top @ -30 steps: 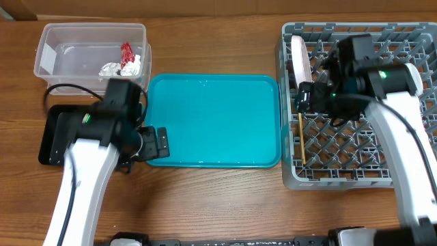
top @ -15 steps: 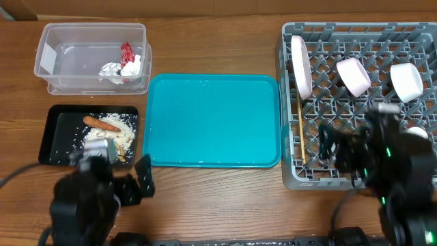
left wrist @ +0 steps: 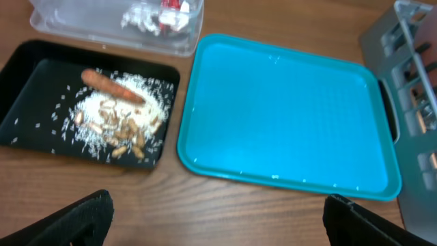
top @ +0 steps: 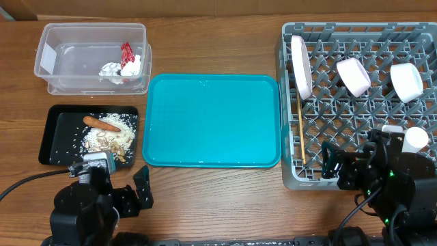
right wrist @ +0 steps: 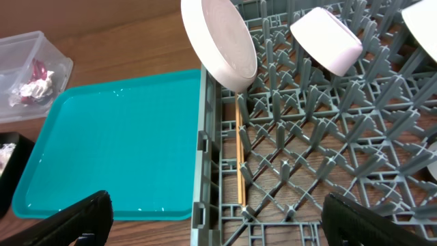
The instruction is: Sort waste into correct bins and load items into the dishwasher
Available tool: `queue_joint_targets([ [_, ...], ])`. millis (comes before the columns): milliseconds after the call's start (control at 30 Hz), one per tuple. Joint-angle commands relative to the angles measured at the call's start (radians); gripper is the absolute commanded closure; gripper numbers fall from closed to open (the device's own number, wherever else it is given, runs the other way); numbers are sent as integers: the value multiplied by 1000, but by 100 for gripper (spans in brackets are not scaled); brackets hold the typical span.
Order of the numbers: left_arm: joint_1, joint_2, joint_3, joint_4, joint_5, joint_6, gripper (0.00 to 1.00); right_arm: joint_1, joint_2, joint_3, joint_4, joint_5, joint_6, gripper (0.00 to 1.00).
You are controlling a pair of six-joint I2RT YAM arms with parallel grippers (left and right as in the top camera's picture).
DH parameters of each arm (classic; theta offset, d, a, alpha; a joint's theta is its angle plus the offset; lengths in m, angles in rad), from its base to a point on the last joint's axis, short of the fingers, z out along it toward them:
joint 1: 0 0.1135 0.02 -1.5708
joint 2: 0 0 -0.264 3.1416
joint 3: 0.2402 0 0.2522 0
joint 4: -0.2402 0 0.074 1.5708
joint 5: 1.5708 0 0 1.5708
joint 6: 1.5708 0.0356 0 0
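- Dish rack: sitting at right. It is carrying the plate upright on edge at its left and two bowls tilted along the far rows. The cup is sitting near its right side, and the chopsticks are lying along its left wall.
- Teal serving tray: lying at centre, holding nothing.
- Clear tub: standing far left, holding the tissue and the red wrapper.
- Black tray: lying in front of the tub, holding the food scraps and the carrot stick.
- Left gripper and right gripper: hanging by the near edge of the table, jaws spread wide, carrying nothing.
- Step: sorting and loading are looking complete. The next move is probably calling only for parking the arms.
- Writing: none readable. The pale label on the tub's end is showing no legible text.
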Motion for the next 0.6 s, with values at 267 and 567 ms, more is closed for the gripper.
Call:
queue_joint_targets([
  [267,5,-6,-8,-60,-13,11,0,3,-3,-8,-18,14,0,0],
  [567,5,-6,-8,-60,-13,11,0,3,-97,-99,117,16,-51,0],
])
